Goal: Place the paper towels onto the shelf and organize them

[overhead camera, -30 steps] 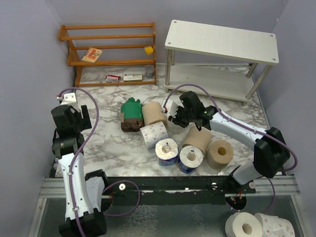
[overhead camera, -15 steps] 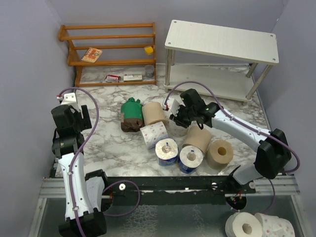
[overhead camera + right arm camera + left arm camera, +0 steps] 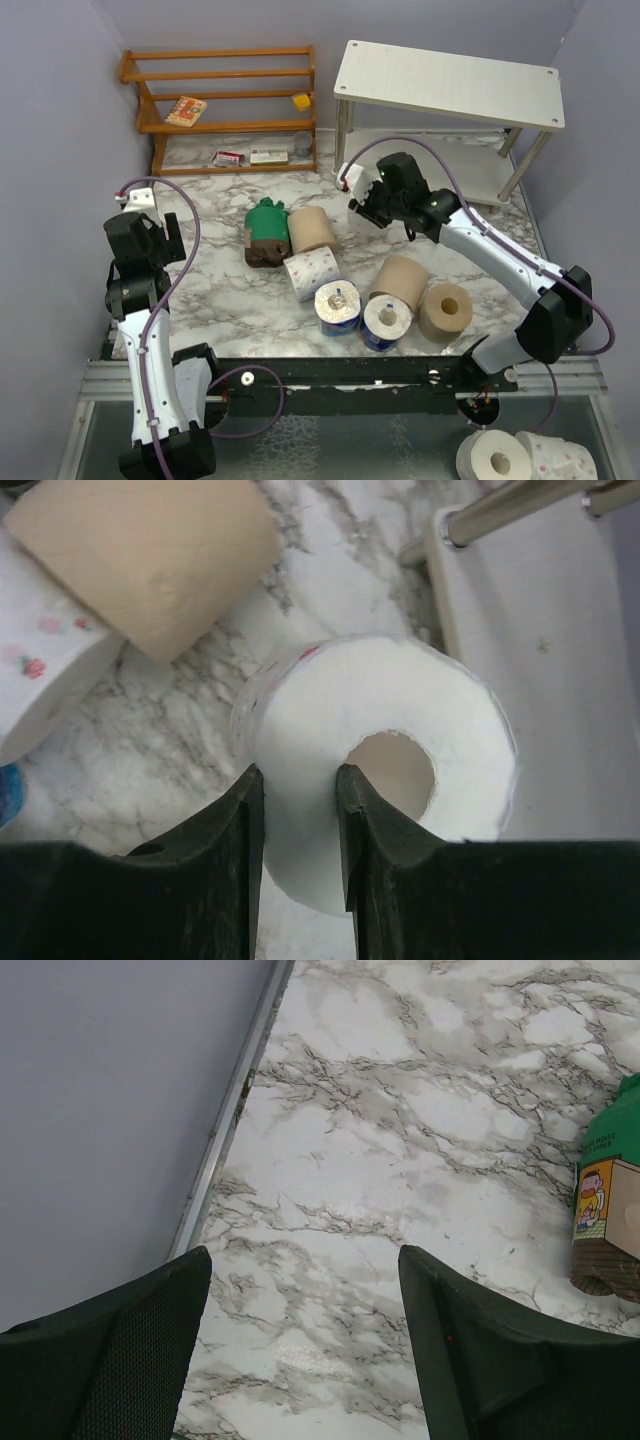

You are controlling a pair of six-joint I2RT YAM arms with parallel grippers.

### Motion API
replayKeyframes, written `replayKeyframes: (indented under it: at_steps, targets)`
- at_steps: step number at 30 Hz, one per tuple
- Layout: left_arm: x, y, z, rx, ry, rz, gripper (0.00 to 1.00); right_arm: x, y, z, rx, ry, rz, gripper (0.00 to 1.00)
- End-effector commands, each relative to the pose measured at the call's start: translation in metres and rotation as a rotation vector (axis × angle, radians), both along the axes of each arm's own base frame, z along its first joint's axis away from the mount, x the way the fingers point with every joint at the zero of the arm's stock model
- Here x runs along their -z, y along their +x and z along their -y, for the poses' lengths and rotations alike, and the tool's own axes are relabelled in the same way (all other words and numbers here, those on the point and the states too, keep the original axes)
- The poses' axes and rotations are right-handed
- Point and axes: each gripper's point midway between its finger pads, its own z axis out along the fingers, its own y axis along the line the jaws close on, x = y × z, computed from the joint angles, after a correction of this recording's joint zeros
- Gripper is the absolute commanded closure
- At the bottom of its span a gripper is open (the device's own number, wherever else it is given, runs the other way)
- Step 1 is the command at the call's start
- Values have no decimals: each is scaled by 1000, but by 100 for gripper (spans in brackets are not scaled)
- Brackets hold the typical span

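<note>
Grey-veined marble tabletop [image 3: 225,300] spread under both arms, with pale lilac walls closing it in. Out on the right arm, the right gripper [image 3: 298,780] was clenched on a white roll [image 3: 400,700]. Its dark fingers [image 3: 220,840] pinched the roll's wall just beside the core hole, and the open end of the roll faced the wrist camera.

From above, that gripper sat toward the far edge, a little right of the middle. It was in front of the left front leg of the shelf [image 3: 450,80], which stood in the far right corner. The wrist view put the held roll just beside the corner of the lower board [image 3: 560,640], not on it.

Nearer the near edge, the other paper lay clustered around mid-table. A tan roll [image 3: 312,230] touched a green-wrapped pack [image 3: 266,232], and a pink-dotted roll [image 3: 312,272] lay just in front of them. A blue-wrapped roll [image 3: 338,305] and a second blue-wrapped roll [image 3: 386,320] stood on end side by side. Beside these, a second tan roll [image 3: 400,280] lay on its side and a third tan roll [image 3: 446,310] stood on end.

By the left edge, the left gripper [image 3: 303,1255] was released, its fingers spread wide over marble. A wooden rack [image 3: 225,105] filled the far left corner. Past the near right corner, off the tabletop, lay a further white roll [image 3: 495,462] and a further dotted roll [image 3: 560,458].
</note>
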Motion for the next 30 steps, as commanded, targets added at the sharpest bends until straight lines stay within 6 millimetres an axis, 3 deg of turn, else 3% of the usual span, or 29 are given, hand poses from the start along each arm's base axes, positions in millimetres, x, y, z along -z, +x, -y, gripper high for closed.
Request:
replayKeyframes:
  at_steps: [1, 6, 11, 16, 21, 30]
  targets:
    - [-2, 1, 1, 9, -1, 19, 22, -50, 65, 24, 99, 40, 199, 99]
    - [-2, 1, 1, 10, 1, 21, 22, -60, 117, 47, 158, 58, 263, 99]
    - [-4, 0, 1, 9, 4, 27, 22, -71, 150, 41, 150, 77, 366, 99]
    - [-4, 0, 1, 7, 4, 28, 22, -74, 178, 26, 153, 112, 345, 99]
    - [-4, 0, 1, 8, 5, 29, 22, -78, 197, 16, 162, 156, 360, 99]
    - [-4, 0, 1, 10, 4, 29, 22, -57, 218, 3, 157, 169, 330, 99]
